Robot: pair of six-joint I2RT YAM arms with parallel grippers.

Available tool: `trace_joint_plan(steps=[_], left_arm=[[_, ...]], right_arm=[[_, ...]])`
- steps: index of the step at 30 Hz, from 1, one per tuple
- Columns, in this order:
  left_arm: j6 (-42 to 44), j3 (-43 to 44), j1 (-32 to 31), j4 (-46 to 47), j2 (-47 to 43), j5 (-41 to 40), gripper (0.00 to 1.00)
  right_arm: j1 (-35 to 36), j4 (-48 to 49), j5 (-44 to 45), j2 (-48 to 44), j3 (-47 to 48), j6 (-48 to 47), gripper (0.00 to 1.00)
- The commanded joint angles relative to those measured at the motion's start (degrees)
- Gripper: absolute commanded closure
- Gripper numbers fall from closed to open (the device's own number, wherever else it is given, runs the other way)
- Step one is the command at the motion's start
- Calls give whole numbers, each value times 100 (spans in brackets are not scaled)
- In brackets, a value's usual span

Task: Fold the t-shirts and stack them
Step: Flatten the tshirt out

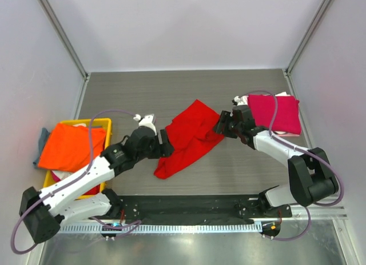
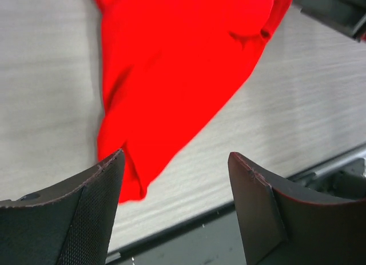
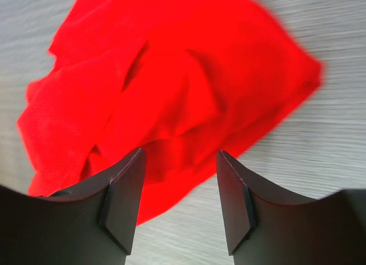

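Crate, left of frame: the yellow crate (image 1: 97,121) holds an orange t-shirt (image 1: 71,146) in a loose pile, with other cloth under it.
Left hand: the left hand (image 2: 176,159) is spread with nothing between its fingers, at the lower-left tail of the red shirt.
Red t-shirt: the red t-shirt (image 1: 190,136) lies crumpled in a slanted strip mid-frame on the surface (image 1: 143,93), free of both hands.
Handling: likely soft, light and limp, so it will sag and drag. A pinch at a hem or shoulder edge, one per hand, should spread it flat.
Right hand: the right hand (image 3: 180,153) is also spread and empty, over the shirt's upper-right bunch.
Stack, upper right: a folded magenta t-shirt (image 1: 274,113) rests on white cloth.
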Motion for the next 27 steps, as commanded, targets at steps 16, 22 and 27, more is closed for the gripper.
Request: trace_joint_plan(steps=[16, 22, 27], left_arm=[[1530, 2982, -19, -351, 3867, -712, 30], [1969, 3253, -124, -237, 4280, -685, 31], [2285, 3702, -353, -509, 4658, -1045, 35]], right_arm=[[321, 790, -906, 1102, 616, 648, 37], [312, 1010, -986, 1208, 503, 683, 73], [312, 931, -801, 770, 222, 552, 98]])
